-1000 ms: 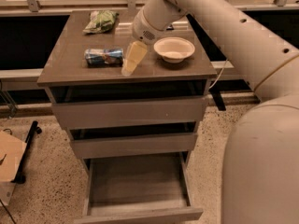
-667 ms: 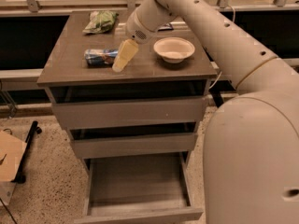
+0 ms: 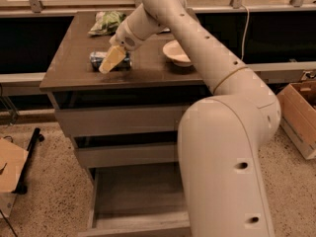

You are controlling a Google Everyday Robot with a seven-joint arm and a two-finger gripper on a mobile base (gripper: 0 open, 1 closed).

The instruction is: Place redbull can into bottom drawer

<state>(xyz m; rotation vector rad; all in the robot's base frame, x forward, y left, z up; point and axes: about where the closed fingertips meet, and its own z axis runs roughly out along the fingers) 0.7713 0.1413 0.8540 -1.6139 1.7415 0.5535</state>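
Item count, camera view:

- Arm: one, carrying one gripper (image 3: 110,62), positioned over the table (image 3: 69,58) with its fingers around the can.
- Redbull can (image 3: 96,59): one.
- White bowl (image 3: 174,53): one.
- Green-and-white bag (image 3: 106,22): one.
- Grey drawers: three, namely one top drawer (image 3: 118,120), one middle drawer (image 3: 126,154) and one bottom drawer (image 3: 133,194).
- Cardboard boxes: two, one right box (image 3: 298,112) and one left box (image 3: 10,164).
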